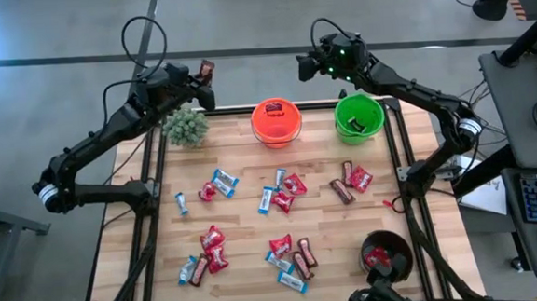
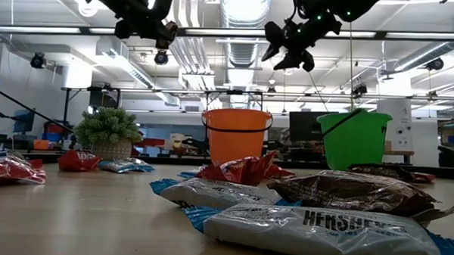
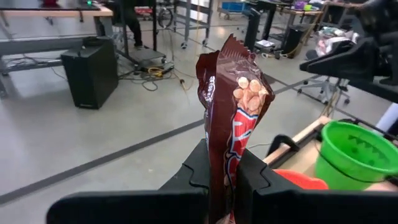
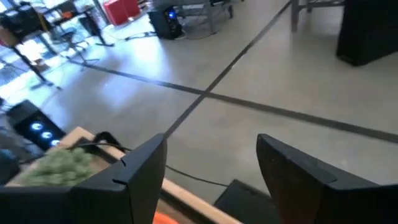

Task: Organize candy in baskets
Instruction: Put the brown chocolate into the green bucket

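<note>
Brown bar (image 3: 231, 134) clamped in left gripper (image 3: 222, 180), lower end hidden; right gripper (image 4: 211, 171) open over table's far edge.

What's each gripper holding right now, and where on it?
Left gripper pinches a dark brown candy bar by its lower end, upright, the rest standing free. Right gripper is open and holds nothing.

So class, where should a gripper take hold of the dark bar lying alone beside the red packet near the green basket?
Probably across the dark bar at its middle, from straight above: it lies flat, long and narrow, so fingers span its short width.
</note>
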Robot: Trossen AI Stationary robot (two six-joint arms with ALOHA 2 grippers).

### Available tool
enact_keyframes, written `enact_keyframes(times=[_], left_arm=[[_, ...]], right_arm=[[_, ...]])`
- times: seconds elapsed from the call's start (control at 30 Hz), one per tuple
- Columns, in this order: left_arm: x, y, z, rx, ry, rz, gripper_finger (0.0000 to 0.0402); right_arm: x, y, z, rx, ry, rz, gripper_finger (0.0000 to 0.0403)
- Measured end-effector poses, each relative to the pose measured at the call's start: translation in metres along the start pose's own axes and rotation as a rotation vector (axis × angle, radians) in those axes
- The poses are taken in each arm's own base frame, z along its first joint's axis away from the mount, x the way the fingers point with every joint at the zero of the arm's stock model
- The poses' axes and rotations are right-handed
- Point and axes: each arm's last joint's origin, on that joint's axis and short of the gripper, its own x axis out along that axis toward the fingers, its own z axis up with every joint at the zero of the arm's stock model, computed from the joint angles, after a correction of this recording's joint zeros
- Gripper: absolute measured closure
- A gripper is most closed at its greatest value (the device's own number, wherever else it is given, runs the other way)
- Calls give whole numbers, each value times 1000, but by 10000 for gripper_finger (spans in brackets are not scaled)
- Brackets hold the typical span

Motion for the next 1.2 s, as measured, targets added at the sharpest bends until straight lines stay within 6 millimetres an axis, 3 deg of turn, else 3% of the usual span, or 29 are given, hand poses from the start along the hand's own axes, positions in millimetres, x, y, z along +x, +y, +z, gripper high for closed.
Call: enact_keyframes(times=[0.23,0.43,0.6,0.93,1.2], left_arm=[[6,9,4,-70,-63,119,400],[15,20,7,-141,-118,203,400],[27,23,0,-169,-84,207,400],[40,17,3,-177,-139,31,400],[42,12,1,-51,-114,-125,400]], right_arm=[[2,-24,6,-94,-13,-66,158],[0,-55,15,25,-39,-144,158],[-2,-68,19,90,-29,-93,158],[-1,-58,23,136,-49,97,158],[1,-26,20,90,-60,223,158]])
